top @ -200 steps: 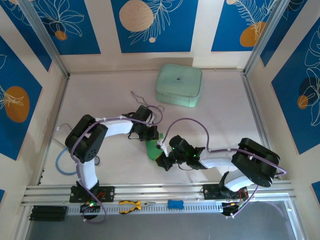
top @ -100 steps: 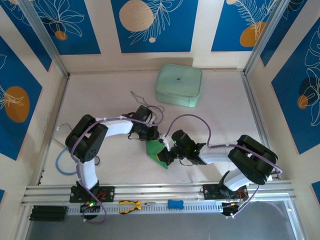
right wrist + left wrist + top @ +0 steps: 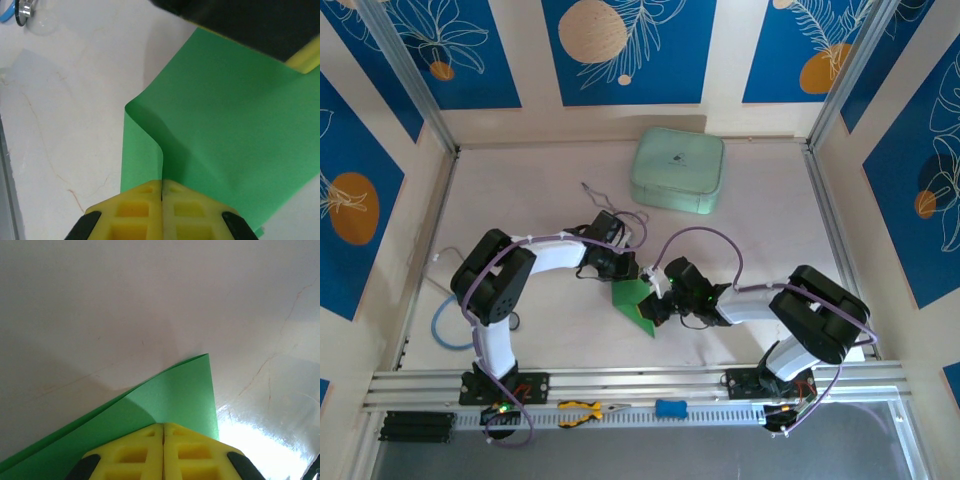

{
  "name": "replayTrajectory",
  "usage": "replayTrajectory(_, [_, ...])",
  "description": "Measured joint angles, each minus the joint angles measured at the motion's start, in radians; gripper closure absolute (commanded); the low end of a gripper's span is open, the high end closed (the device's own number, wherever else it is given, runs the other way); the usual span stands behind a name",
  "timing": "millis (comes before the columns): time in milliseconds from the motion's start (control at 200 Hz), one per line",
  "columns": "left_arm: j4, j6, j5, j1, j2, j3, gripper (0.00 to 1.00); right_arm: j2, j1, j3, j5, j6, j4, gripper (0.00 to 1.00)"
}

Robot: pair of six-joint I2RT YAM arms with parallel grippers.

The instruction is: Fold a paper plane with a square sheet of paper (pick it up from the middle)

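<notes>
Sheet: the square sheet of paper (image 3: 636, 298), bright green, sits near the middle of the worktop (image 3: 540, 200), caught between the two tools.
Shape of the sheet: it is not flat. From the right wrist (image 3: 225, 125) I see it bend over into a soft rolled fold that runs down to the fingertips. From the left wrist (image 3: 175, 395) one pointed corner sticks out over the pale surface and casts a shadow there.
Left tool: the left tool (image 3: 623, 270) (image 3: 163, 427) is clenched, its yellow fingers pressed together, pinching the far edge of the sheet.
Right tool: the right tool (image 3: 655, 302) (image 3: 161, 184) is clenched too, with the fold of the sheet running into the seam between its yellow fingers.
Tools together: they stand close, nearly facing each other across the sheet. The left one's dark body shows at the top of the right wrist view.
Lift: I cannot tell whether the lower edge touches the worktop.
Case: a pale mint-green case (image 3: 678, 170) lies well apart, toward the back wall.
Front rail: yellow-handled pliers (image 3: 582, 409) rest there.
</notes>
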Motion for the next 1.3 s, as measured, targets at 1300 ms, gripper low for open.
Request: replayTrajectory(1300, [0.000,0.000,0.000,0.000,0.000,0.000,0.90,-0.027,0.013,-0.016,0.072,0.018,-0.029,0.96])
